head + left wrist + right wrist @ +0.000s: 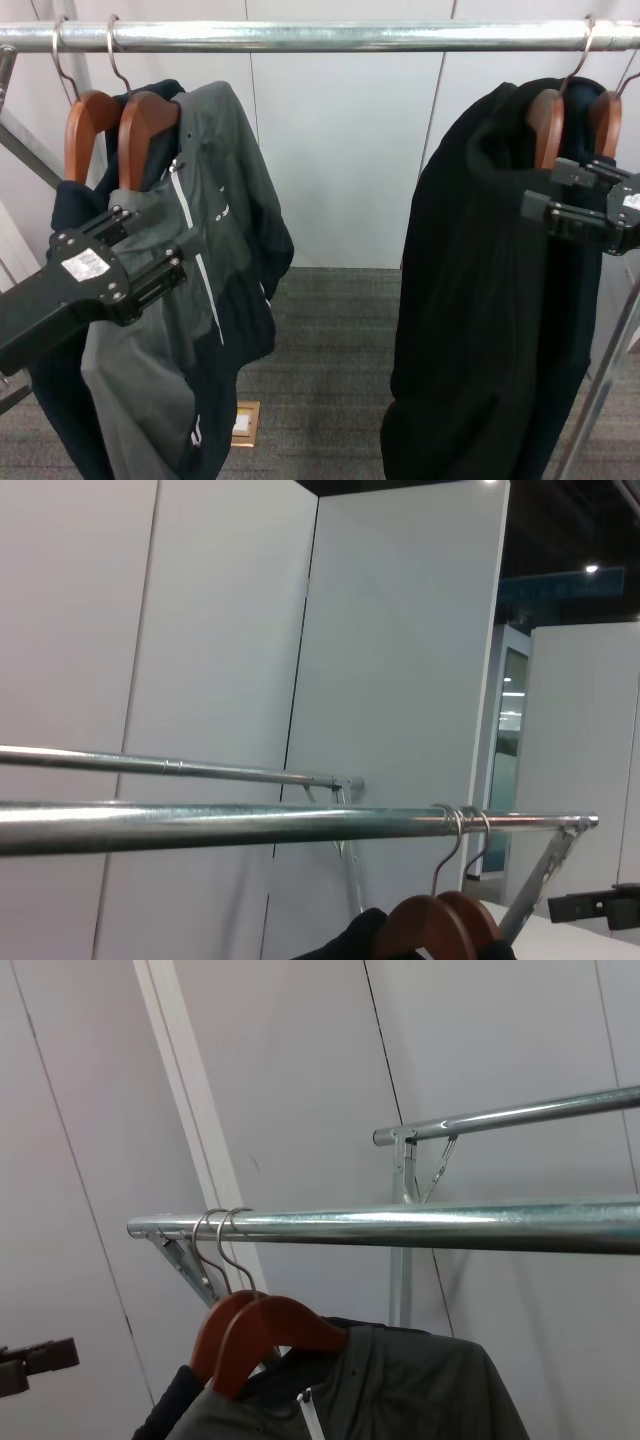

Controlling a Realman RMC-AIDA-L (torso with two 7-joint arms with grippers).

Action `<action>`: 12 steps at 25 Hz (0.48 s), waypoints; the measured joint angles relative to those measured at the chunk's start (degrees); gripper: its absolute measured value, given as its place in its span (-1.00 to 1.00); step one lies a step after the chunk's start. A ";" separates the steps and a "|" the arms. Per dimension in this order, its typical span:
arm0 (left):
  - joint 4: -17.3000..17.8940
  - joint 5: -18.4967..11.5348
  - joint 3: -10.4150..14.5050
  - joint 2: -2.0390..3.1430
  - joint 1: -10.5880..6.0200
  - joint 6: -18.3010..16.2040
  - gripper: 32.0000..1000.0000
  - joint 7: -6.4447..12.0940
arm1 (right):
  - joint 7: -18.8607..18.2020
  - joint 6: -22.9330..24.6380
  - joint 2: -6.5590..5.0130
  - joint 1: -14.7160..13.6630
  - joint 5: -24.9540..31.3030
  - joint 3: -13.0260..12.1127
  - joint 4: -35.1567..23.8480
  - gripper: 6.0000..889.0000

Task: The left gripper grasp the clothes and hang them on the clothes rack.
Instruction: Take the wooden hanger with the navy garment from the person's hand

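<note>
The navy blue T-shirt (62,212) hangs on a brown wooden hanger (86,122) whose metal hook sits over the long shiny silver clothes rack pole (330,36), at the pole's far left end. Only a dark strip of the shirt shows, since it is mostly hidden behind the grey-and-black zip jacket (190,240). The jacket hangs on a second wooden hanger (147,122) just beside the first, and the two hooks sit close together on the pole.

The left gripper (153,238), black and flat-bodied with a white sticker, is raised in front of the jacket's chest, below the two hangers. Its fingers are spread apart and nothing is clamped between them; only the jacket fabric shows behind the gap.

On the right end of the pole a large black fleece coat (480,300) hangs on another wooden hanger, with a navy garment on the hanger beside it. The right gripper (545,188) is held just beside the coat's shoulder, its fingers also apart and gripping nothing.

Beyond the rack stand plain white wall panels (340,150). Grey carpet (330,340) covers the floor, with a small brass floor socket (243,422) set into it below the jacket.
</note>
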 joint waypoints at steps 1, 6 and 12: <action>-0.20 -0.16 0.00 0.01 -0.04 0.08 0.25 0.06 | 0.00 0.00 0.00 0.02 0.00 0.00 0.00 0.85; -0.58 -0.53 0.00 0.12 -0.13 0.15 0.25 0.21 | 0.00 -0.04 0.00 0.07 0.00 0.00 0.00 0.85; -0.58 -0.53 0.00 0.14 -0.11 0.17 0.25 0.25 | 0.00 -0.06 0.00 0.16 0.00 -0.07 0.00 0.85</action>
